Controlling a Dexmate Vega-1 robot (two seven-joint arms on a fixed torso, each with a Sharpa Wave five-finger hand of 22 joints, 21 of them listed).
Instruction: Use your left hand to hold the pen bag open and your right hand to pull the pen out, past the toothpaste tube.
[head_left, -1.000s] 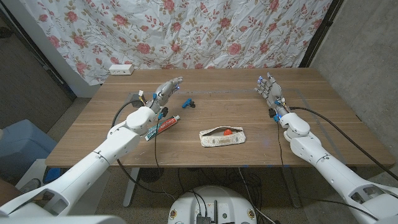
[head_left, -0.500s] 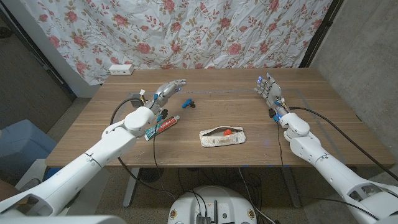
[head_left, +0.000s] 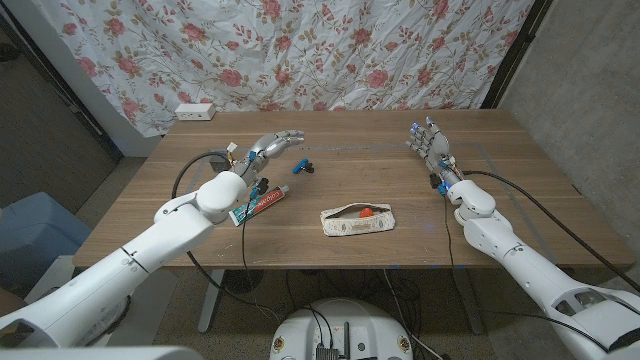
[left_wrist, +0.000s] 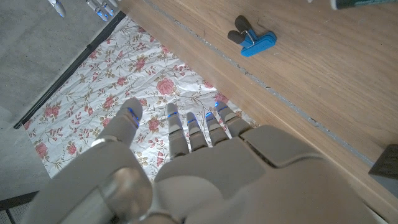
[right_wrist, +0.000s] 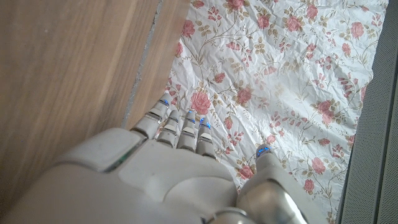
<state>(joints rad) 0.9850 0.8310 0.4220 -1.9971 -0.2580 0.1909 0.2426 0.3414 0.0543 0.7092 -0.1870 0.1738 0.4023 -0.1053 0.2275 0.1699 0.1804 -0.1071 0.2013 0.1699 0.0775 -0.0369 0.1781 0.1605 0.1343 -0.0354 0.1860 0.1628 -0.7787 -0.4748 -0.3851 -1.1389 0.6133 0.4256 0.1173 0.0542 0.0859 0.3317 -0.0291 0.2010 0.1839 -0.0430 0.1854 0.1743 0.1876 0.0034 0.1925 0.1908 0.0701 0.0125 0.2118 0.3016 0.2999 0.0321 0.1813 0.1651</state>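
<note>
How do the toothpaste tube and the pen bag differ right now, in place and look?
The toothpaste tube lies slanted on the robot's left side, near the left arm; the pen bag lies near the table's middle, roughly level with the front edge. The tube is slim, white with red and green; the bag is wider, pale and patterned, its top gaping with something red inside. Both lie on the table, and neither hand touches them.
</note>
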